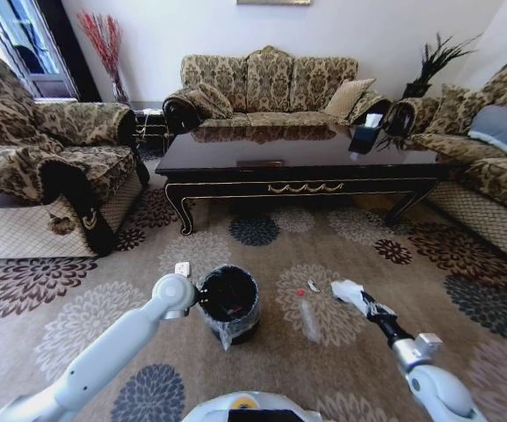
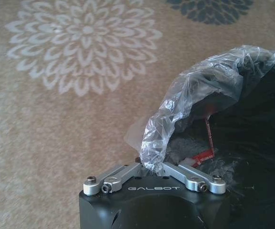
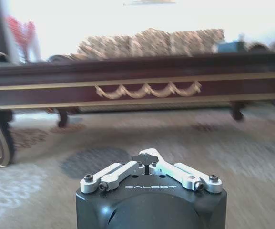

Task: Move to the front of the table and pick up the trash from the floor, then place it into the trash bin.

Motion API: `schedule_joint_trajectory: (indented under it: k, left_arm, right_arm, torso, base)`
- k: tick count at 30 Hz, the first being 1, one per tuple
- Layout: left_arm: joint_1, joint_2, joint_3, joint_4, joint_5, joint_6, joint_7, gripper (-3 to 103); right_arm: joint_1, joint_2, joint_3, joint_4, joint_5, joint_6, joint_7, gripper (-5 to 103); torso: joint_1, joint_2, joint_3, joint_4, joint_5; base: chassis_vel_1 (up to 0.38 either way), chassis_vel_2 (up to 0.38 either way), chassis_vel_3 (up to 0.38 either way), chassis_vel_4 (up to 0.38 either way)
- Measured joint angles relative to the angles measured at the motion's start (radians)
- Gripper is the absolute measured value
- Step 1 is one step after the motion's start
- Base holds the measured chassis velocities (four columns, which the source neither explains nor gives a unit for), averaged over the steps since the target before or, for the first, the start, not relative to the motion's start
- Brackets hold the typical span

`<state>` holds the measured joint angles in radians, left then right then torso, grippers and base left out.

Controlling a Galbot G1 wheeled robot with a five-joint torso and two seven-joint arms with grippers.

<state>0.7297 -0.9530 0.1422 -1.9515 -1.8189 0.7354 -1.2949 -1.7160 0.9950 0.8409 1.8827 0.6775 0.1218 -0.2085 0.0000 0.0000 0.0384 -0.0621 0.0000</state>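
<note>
The robot stands on the floor, a patterned carpet, facing the table, whose dark glossy top stretches across the room ahead with sofas around it. The trash bin sits on the carpet just in front of the robot, well short of the table, its clear liner folded over the rim. The left gripper reaches to the bin's rim on the robot's left side; in the left wrist view the left gripper has its jaws drawn together on the crumpled liner at the edge of the bin, and a small red and white scrap lies inside the bin near the rim. To the right of the bin, scattered trash lies on a cream flower medallion: a tiny red bit, a small white scrap, and a clear plastic wrapper lying lengthwise just short of them. The right gripper is low over the carpet a little further right, with a crumpled white paper at its tip; it appears to be clamped on that paper. In the right wrist view the right gripper points toward the table, showing its gold ornament on the apron and a curved leg; the jaws there meet at the tip, close together
</note>
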Motion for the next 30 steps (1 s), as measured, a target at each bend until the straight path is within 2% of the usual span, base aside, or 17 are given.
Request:
schedule_joint_trajectory:
  k: [11,21,30]
  left_arm:
    - [-0.096,-0.046,0.124,0.063,0.001,0.0,0.0,0]
    - [-0.131,-0.124,0.166,0.173,0.048,0.0,-0.004,0]
    - [-0.179,-0.158,0.243,0.151,0.044,0.0,-0.011,0]
  right_arm:
    - [-0.078,-0.023,0.022,0.335,-0.037,-0.029,0.014,0]
    - [-0.135,0.003,-0.028,0.471,-0.106,-0.05,0.013,0]
    - [-0.153,-0.01,-0.054,0.512,-0.131,-0.057,0.008,0]
  torso:
    - [0.0,0.0,0.0,0.0002,0.0]
    - [0.0,0.0,0.0,0.0,0.0]
    - [0.0,0.0,0.0,0.0001,0.0001]
  base:
    - [0.0,0.0,0.0,0.0]
    - [0.0,0.0,0.0,0.0]
    - [0.0,0.0,0.0,0.0]
